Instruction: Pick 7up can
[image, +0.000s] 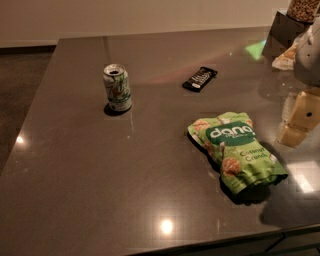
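The gripper (299, 120) is cut off at the right edge of the view, and it is open. The 7up can (117, 88) is seen upright on the surface (75, 175), well apart from the gripper, with a green snack bag (232, 150) lying nearer the gripper.

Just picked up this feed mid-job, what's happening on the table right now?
The pick has not begun. The 7up can stands upright on the left part of the dark table, with nothing touching it. The robot's gripper is at the right edge of the view, well apart from the can. A green snack bag lies flat between them, and a dark candy bar lies farther back.
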